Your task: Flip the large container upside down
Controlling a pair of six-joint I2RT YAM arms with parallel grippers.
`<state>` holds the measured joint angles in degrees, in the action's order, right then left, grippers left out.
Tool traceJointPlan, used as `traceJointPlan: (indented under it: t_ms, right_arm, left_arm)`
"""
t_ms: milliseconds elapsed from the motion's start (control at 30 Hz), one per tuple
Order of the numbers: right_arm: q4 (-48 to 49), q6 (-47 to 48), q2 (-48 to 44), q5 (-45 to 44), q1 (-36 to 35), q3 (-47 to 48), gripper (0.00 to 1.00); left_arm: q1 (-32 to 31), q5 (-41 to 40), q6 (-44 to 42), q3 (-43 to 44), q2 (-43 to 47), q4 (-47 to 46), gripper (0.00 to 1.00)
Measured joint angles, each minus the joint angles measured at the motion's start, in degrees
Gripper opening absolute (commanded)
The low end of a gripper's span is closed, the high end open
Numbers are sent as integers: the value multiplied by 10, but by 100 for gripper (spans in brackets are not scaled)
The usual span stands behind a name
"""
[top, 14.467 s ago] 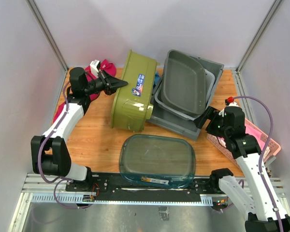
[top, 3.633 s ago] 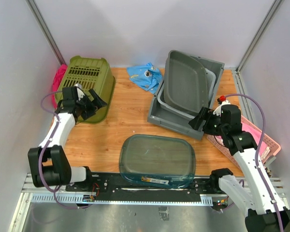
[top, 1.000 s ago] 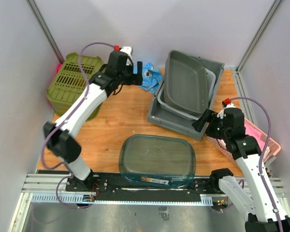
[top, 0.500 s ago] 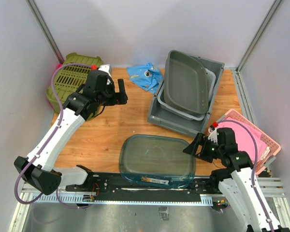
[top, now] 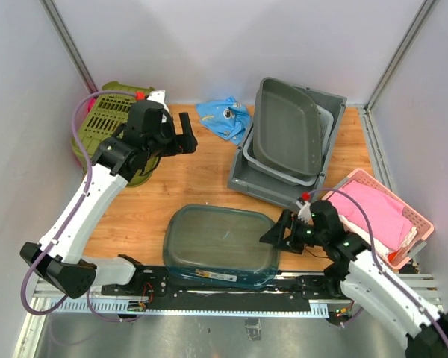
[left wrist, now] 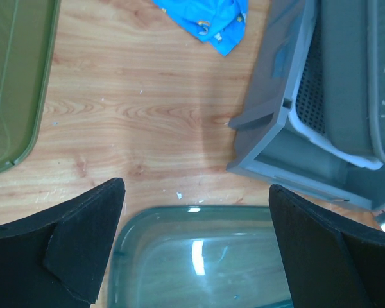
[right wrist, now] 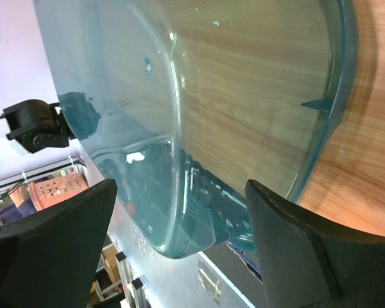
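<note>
— Container [top: 220,237] whereabouts first, the big clear one?
— At 6 o'clock on the wooden surface [top: 201,179], lying flat along the near edge. The wood grain shows through its greenish walls. Whether its mouth faces up or down, I cannot tell.
— And the right claw [top: 278,233]?
— Low at the container's 3 o'clock end, fingers spread wide. In the wrist view the container's rounded end lies between them, but they are not closed on it. I can't tell whether either one touches it.
— What about the left claw [top: 190,136]?
— Spread wide too, gripping nothing. It hangs above bare wood toward 11 o'clock from the container, well apart from it.
— Anything else about?
— There's an olive basket [top: 97,123] in the 10 o'clock corner, slotted base up. The grey trays [top: 284,134] are stacked and tilted at 1 o'clock, with a blue cloth [top: 224,115] at 12 just beside them. A pink basket [top: 381,216] sits at 4 o'clock, holding something pink.
</note>
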<state>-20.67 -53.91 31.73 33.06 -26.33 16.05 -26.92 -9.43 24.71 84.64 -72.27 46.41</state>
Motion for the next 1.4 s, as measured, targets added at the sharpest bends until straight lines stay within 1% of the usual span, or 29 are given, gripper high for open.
traceJointPlan:
  t_ms: [133, 233, 267, 467, 667, 800, 1033, 1200, 1400]
  right_arm:
    - [91, -27, 112, -38, -85, 14, 83]
    - [155, -33, 223, -69, -130, 60, 84]
    - [166, -32, 240, -74, -143, 69, 84]
    - [240, -20, 402, -87, -180, 187, 83]
    - [296, -14, 532, -78, -224, 288, 81]
    - [342, -27, 605, -55, -251, 334, 80]
    - [408, -66, 673, -31, -269, 364, 80]
    - [456, -94, 725, -31, -279, 400, 78]
    - [518, -132, 816, -19, -314, 475, 77]
  left_arm:
    - [0, 0, 0, 26, -6, 0, 99]
    - [0, -1, 0, 28, -2, 0, 99]
    - [0, 0, 0, 28, -2, 0, 99]
    - [0, 0, 0, 28, 6, 0, 99]
    - [0, -6, -1, 28, 20, 1, 99]
    - [0, -11, -2, 28, 22, 1, 99]
    - [0, -11, -2, 28, 21, 2, 99]
    - [0, -12, -2, 28, 21, 3, 99]
    - [0, -13, 1, 28, 22, 3, 99]
